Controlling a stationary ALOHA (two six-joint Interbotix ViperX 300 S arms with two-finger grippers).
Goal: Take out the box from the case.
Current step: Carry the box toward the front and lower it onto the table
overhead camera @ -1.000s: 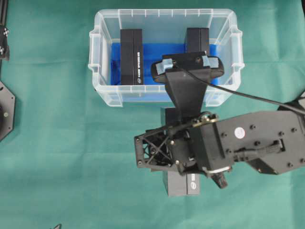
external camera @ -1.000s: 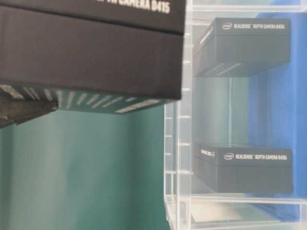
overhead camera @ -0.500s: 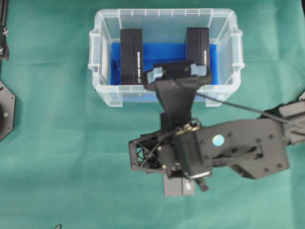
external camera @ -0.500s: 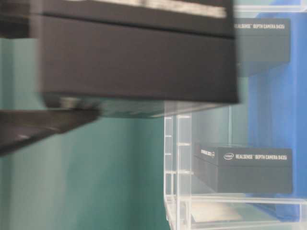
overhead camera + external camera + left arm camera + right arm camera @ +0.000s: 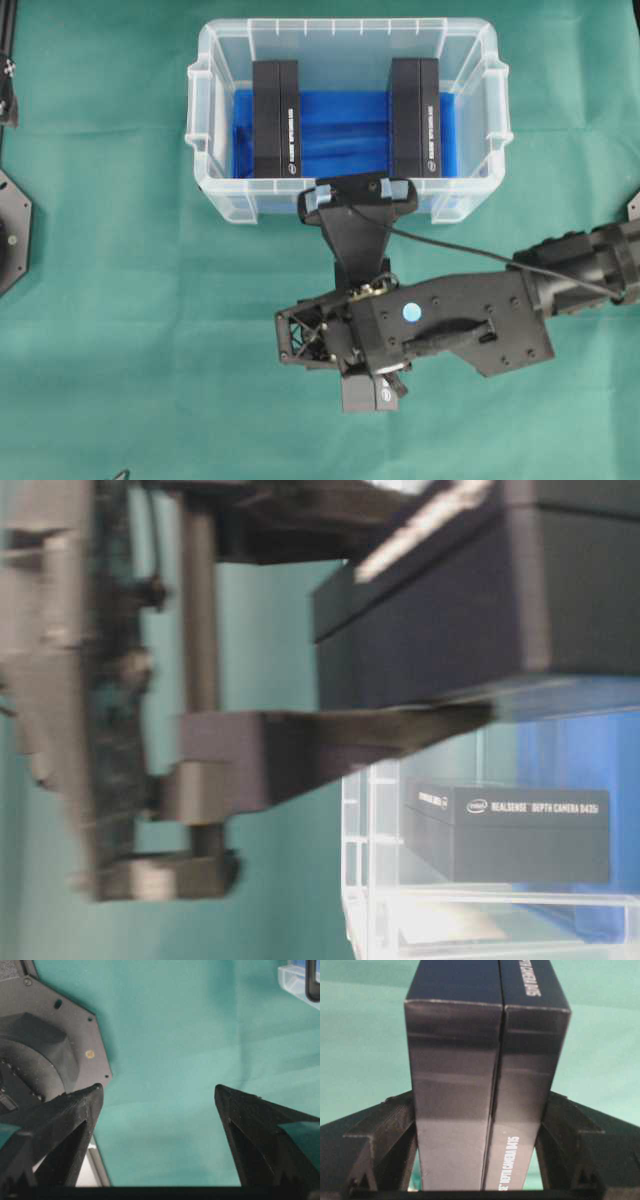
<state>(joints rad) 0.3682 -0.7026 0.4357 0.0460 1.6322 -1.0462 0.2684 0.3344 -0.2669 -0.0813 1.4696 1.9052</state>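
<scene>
**Box clear of the case, set-down pending**

The right gripper [image 5: 477, 1180] holds a black box [image 5: 485, 1085] clamped between its fingers [image 5: 385, 1135], pressing on the two long side faces. In the overhead view this box [image 5: 368, 392] sits just outside the case [image 5: 205, 130], on the near side of its front wall, mostly hidden under the right arm. The extraction step looks essentially done; what remains, by judgement, is lowering the box flat onto the green cloth [image 5: 120, 330] near the case and spreading the jaws to release it, keeping it level so it does not tip.

The box is long, narrow and matte black, with a lid seam along its length and white lettering on one side. Two similar boxes [image 5: 276, 118] stay inside the case, standing on its blue lining [image 5: 340, 130].

The left gripper [image 5: 157, 1105] stands wide apart and empty, well away from the case.
</scene>
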